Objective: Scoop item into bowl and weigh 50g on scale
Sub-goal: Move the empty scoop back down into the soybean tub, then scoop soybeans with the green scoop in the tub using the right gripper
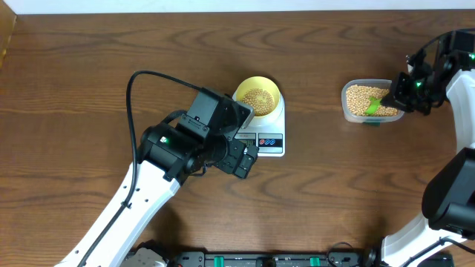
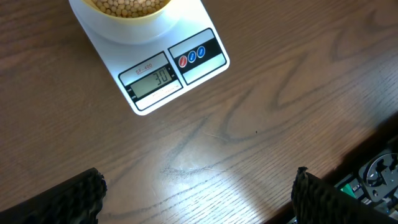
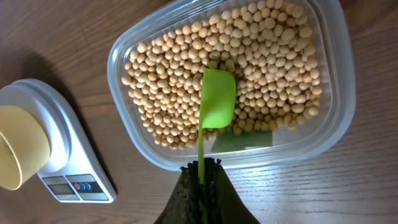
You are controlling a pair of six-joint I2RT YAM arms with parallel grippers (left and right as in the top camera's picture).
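The pale yellow bowl (image 1: 258, 96) holds tan beans and stands on the white scale (image 1: 270, 140). The scale's display (image 2: 153, 79) reads 30. More beans (image 3: 261, 59) fill a clear plastic tub (image 1: 347, 95) at the right. My right gripper (image 3: 202, 171) is shut on the handle of a green scoop (image 3: 217, 98), whose empty blade hangs over the beans in the tub. My left gripper (image 2: 198, 196) is open and empty, above bare wood in front of the scale. The bowl (image 3: 18, 146) and scale (image 3: 68, 168) also show in the right wrist view.
The left arm (image 1: 185, 141) lies just left of the scale, its wrist overlapping the scale's left edge from above. A black cable (image 1: 137, 81) loops over the table behind it. Black hardware with a green part shows at the lower right of the left wrist view.
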